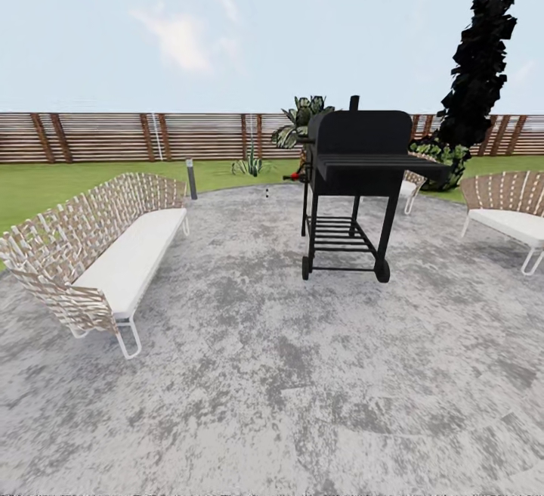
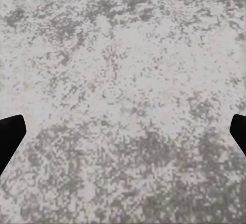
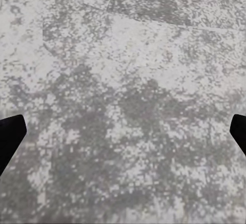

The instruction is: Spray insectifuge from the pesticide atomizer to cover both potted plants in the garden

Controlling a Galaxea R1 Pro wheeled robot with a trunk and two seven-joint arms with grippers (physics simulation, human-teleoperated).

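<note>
Mottled patio paving (image 1: 249, 375) is shown beneath both spread, empty grippers (image 2: 123, 137) (image 3: 123, 137); the tiny atomizer (image 1: 267, 193), mid-frame, is judged unfetched, both plants unsprayed.

Outdoor setting, a home garden. A round mottled grey paved patio (image 1: 264, 375) took up the near ground. A woven bench with white cushion (image 1: 98, 258) stood at left, a matching woven chair (image 1: 508, 216) at right, a black wheeled barbecue grill (image 1: 361, 178) between them. Green lawn (image 1: 45, 182) lay beyond, closed off by a brown slatted wooden fence (image 1: 113, 135) under open sky. Leafy plants (image 1: 301, 122) grew along the far edge.
</note>
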